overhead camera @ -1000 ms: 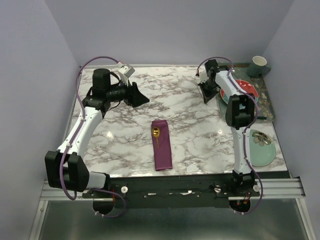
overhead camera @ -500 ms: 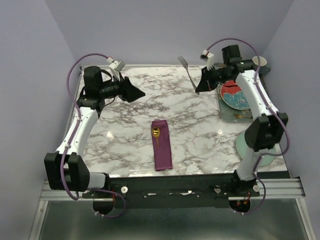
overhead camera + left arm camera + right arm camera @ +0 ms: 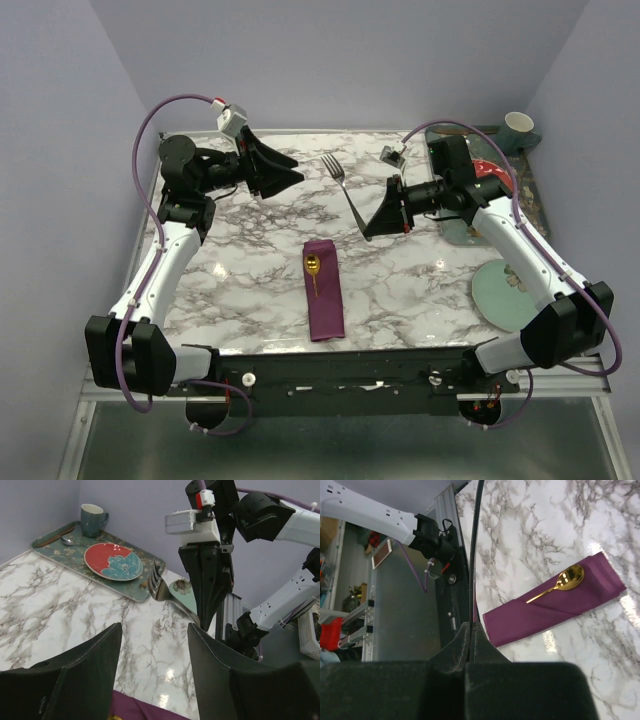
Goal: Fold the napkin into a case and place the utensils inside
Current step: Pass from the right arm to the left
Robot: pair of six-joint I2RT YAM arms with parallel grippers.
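Case [image 3: 324, 292] lay folded mid-worktop [image 3: 420, 270] with spoon [image 3: 312, 266] tucked in; my right gripper [image 3: 371, 231] pinched the fork [image 3: 347, 192] aloft beyond it, left gripper [image 3: 292, 176] open and empty; only fork insertion was left.

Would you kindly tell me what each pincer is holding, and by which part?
The right pincer grips the silver fork by the end of its handle. The left pincer is open and holds nothing.
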